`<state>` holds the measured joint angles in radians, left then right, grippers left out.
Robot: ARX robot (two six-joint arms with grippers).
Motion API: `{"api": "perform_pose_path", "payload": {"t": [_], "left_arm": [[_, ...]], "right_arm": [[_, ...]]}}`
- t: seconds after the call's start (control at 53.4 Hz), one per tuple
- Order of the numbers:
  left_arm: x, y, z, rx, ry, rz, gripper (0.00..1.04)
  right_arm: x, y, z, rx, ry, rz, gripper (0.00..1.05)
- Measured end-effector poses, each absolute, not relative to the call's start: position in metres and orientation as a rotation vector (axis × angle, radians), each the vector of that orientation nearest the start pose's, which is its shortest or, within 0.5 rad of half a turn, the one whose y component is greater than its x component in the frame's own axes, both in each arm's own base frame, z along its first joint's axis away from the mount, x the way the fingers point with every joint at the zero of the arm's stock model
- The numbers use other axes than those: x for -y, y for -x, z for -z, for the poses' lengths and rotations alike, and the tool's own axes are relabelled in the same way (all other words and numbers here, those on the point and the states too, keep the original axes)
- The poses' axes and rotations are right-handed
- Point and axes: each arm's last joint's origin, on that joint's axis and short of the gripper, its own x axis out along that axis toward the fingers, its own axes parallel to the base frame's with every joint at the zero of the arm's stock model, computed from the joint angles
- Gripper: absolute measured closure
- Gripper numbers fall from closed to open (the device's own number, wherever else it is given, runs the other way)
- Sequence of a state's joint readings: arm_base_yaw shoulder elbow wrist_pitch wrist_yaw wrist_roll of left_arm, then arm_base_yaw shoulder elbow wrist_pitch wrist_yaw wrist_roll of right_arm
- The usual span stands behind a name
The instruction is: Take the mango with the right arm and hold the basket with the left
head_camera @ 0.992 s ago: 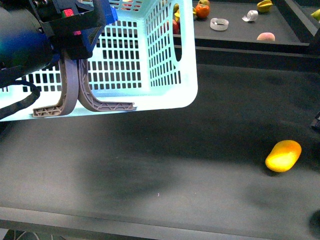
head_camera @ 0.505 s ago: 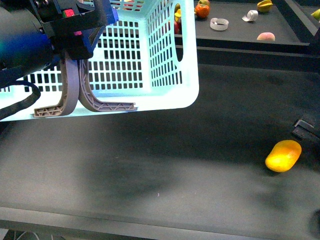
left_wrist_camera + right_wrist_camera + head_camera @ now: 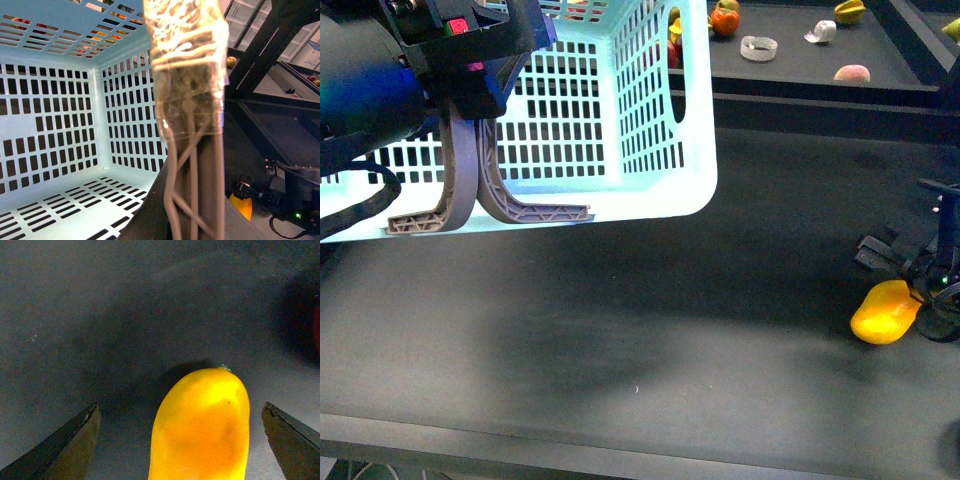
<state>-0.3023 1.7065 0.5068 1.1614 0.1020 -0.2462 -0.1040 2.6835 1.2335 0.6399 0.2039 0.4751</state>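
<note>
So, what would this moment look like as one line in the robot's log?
right gripper: open, straddling mango | mango: on table, ungrasped | left gripper: gripping basket handles

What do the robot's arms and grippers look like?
The left arm is bulky, rounded and black, with a blue section, a small red mark and a black cable. The right gripper is slim and black, with thin pointed fingers and exposed wires.

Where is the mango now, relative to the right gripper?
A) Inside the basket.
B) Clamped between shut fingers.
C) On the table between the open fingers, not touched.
C: the mango lies on the table between the open jaws of the right gripper, with bare surface showing on both sides.
</note>
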Motion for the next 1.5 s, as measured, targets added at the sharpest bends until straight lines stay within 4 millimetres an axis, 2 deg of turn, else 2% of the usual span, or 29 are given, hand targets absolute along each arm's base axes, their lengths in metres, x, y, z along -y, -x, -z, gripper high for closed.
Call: {"api": "perform_pose_path", "payload": {"t": [0.637,0.973,1.011,1.123,1.179,1.292,1.498], "left_arm": [[0.091,-0.283,-0.155,-0.088,0.239,0.397,0.99],[0.091,-0.283,-0.155,-0.088,0.239,0.397,0.99],[0.091,-0.283,-0.155,-0.088,0.239,0.397,0.99],[0.091,-0.283,-0.155,-0.088,0.239,0.397,0.99],[0.091,-0.283,-0.155,-0.088,0.239,0.397,0.99],[0.091,-0.283,-0.155,-0.088,0.239,0.397,0.99],[0.091,-0.283,-0.155,-0.088,0.239,0.397,0.99]], "right_arm": [[0.042,-0.401,0.119,-0.83,-0.371,0.464,0.08],[0.042,-0.398,0.124,-0.842,-0.352,0.474,0.08],[0.042,-0.398,0.124,-0.842,-0.35,0.474,0.13],[0.042,-0.397,0.125,-0.844,-0.342,0.474,0.35],[0.043,-0.397,0.125,-0.844,-0.34,0.475,0.4],[0.044,-0.396,0.126,-0.843,-0.339,0.475,0.43],[0.046,-0.392,0.124,-0.841,-0.349,0.47,0.44]]}}
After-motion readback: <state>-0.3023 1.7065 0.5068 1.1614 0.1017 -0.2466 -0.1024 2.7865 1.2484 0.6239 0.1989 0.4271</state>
